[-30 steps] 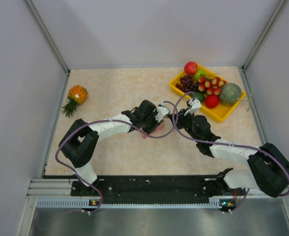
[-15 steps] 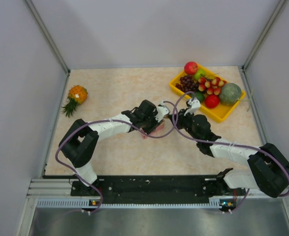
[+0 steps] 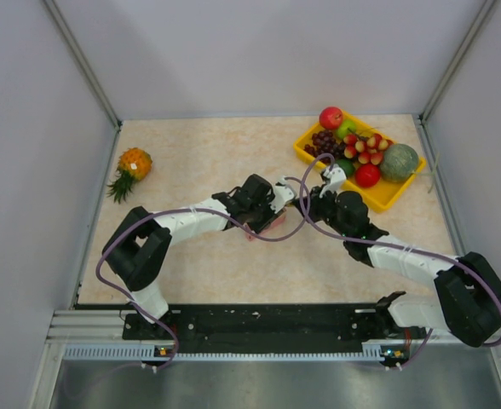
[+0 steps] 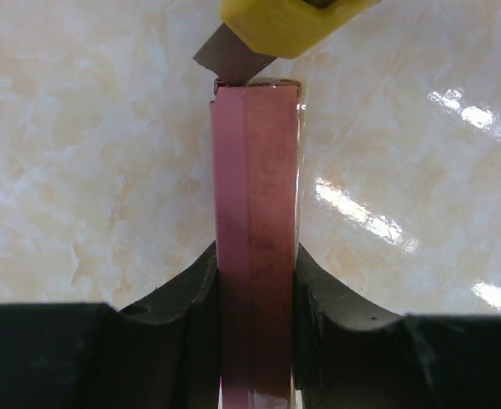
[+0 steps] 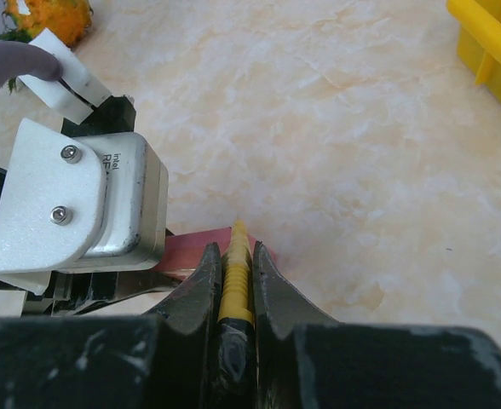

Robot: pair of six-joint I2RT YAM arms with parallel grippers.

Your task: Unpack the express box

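Express box [image 4: 255,213]: near the middle of the table [image 3: 199,145], pink, turned on edge, long side running away from the left wrist camera. Cannot tell whether resting on the tabletop or lifted off it.

Table: pale marbled top, walled on the left, far and right sides.

Tray [image 3: 372,203]: yellow, in the far right corner, heaped with fruit [image 3: 357,149].

Pineapple [image 3: 131,166]: by the left edge, toward the far side, well apart from everything else.

Left claw [image 4: 256,281]: clamped on the box, one finger on each broad face, near end of the box between them.

Right claw [image 5: 234,256]: closed tight on the knife [image 5: 236,285], yellow, body pinched between the fingers, reaching in from the right, just beside the left claw.

Blade [image 4: 233,58]: grey, out of the yellow body, tip touching the far end of the box at its upper edge.
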